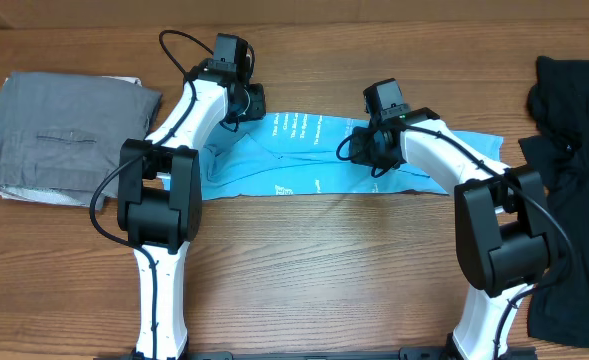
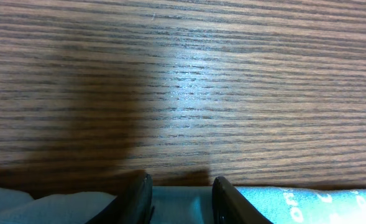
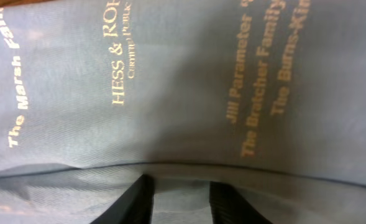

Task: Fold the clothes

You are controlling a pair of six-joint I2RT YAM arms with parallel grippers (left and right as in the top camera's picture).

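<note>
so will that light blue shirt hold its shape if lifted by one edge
Probably floppy: the T-shirt lies flat with soft creases, so it should drape. The weave looks thin, so likely light. Pushing would probably bunch it.

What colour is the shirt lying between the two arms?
Light blue; the T-shirt shows best in the overhead view.

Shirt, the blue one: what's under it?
The wooden table shows all around the shirt, so it lies on that. Anything else beneath the cloth is covered and cannot be seen.
</note>
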